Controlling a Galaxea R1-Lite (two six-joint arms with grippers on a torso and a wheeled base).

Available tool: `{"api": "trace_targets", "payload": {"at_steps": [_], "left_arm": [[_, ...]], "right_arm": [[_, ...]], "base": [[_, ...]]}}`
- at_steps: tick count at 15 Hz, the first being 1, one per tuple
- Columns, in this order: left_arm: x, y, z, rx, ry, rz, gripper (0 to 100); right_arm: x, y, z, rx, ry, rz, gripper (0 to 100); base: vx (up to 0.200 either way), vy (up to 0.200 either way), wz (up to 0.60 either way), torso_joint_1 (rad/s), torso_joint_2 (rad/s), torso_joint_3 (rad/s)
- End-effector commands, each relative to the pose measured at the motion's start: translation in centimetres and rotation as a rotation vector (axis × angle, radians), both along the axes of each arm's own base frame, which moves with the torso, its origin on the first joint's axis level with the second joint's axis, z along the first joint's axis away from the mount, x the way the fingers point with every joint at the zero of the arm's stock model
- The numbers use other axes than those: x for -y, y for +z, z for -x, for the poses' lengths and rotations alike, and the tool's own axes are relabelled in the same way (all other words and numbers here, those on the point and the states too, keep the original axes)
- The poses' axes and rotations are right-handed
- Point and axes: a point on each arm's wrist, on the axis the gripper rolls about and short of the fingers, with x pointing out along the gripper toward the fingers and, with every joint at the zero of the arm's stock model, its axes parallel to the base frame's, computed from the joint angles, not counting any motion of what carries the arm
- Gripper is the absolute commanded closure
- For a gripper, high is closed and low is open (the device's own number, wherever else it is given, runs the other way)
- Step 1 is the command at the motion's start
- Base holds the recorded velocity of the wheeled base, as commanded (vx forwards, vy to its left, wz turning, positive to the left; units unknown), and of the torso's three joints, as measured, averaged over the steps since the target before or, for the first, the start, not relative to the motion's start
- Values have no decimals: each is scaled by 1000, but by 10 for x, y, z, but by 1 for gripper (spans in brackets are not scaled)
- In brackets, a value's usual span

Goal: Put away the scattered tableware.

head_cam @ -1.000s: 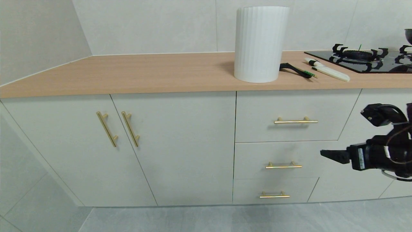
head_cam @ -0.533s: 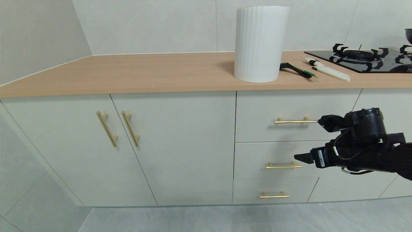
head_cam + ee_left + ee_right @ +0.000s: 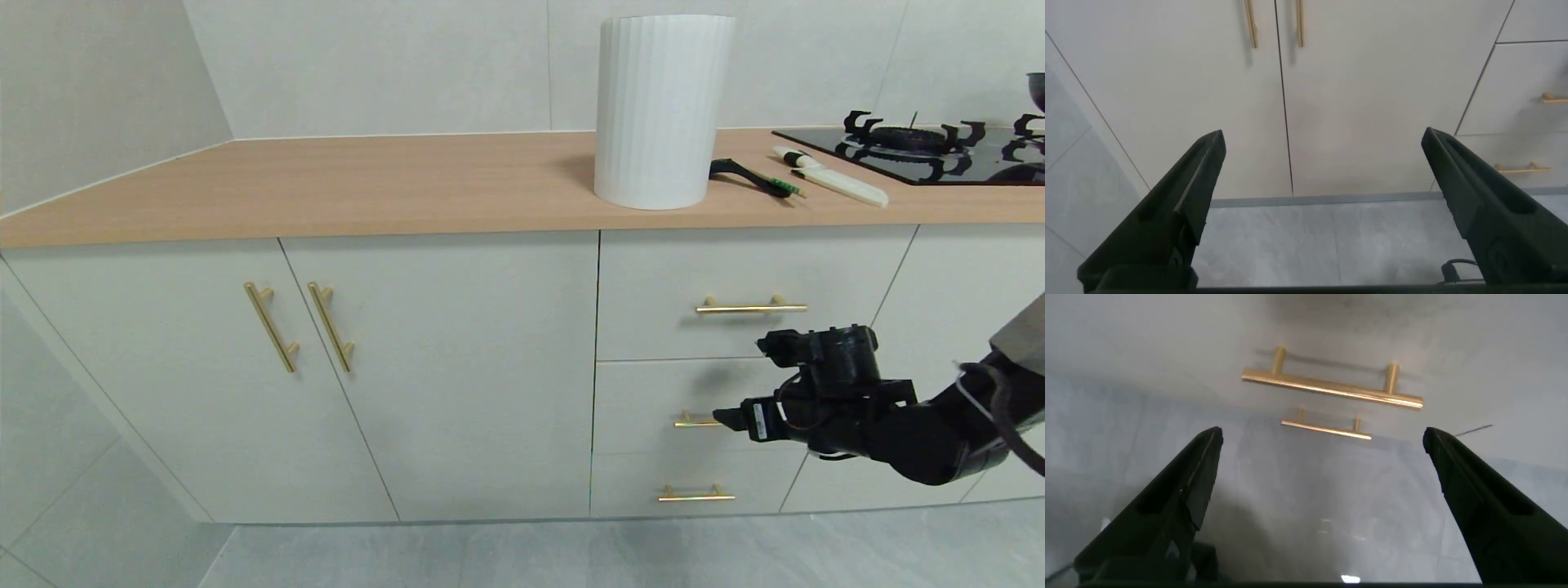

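Two things, a black tool (image 3: 751, 177) and a white knife (image 3: 829, 186), lie on the counter (image 3: 367, 184) between the tall white tub (image 3: 657, 110) and the stove (image 3: 906, 155). Nothing looks put away yet. The right pincer (image 3: 741, 380) is spread wide and holds nothing, close to the middle drawer handle (image 3: 698, 421). All the drawers are shut. The left pincer (image 3: 1323, 163) is wide apart too, facing the cupboard doors (image 3: 1372, 82). I think the job has barely begun.

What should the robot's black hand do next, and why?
Probably ease the right gripper forward until its open fingers sit on either side of the middle drawer's gold handle, then close. The handle lies just ahead, centred between the fingers. The drawer is shut, and the tableware lies out on the counter.
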Motion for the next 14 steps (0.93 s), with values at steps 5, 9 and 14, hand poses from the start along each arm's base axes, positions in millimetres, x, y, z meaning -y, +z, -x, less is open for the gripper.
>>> {"api": "trace_targets", "payload": {"at_steps": [5,9,14], "left_arm": [[0,0,0,-2,1,0,0],[0,0,0,-2,1,0,0],[0,0,0,0,1,0,0]], "right_arm": [[-2,-55,-26,17,-88,47,0],[-4,-64,-42,38,-152,23,0],[1,-78,-55,65,-194,28,0]], "base": [[0,0,0,0,0,0],[0,0,0,0,0,0],[0,0,0,0,0,0]]}}
